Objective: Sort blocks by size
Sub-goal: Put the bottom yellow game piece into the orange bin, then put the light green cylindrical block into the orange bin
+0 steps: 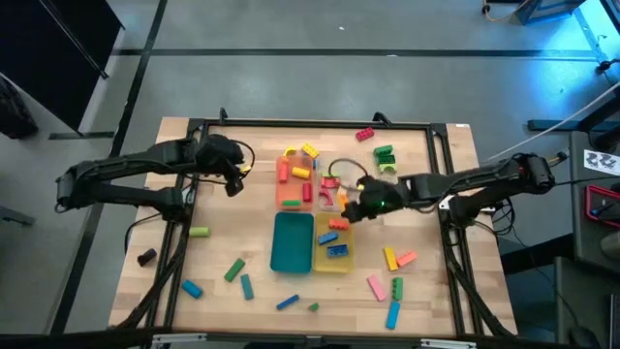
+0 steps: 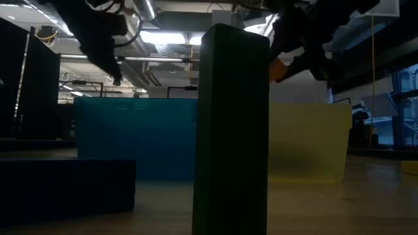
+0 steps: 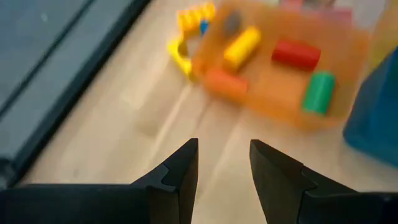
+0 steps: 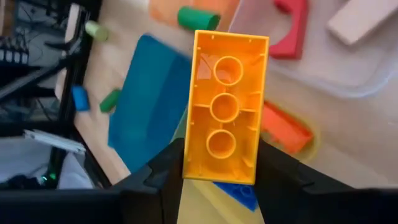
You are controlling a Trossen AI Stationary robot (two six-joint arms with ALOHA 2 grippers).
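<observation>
The high view looks straight down on the whole table (image 1: 232, 242); the low view sits at table-top height, a dark block (image 2: 230, 130) close before it. Each wrist view looks past its own fingers, and all four share the teal tray (image 1: 292, 242).

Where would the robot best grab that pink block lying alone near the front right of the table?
Probably across the two long sides of the pink block, around its middle, coming straight down from above. It lies flat and slanted on the table, with bare wood on either side for the fingers.
</observation>
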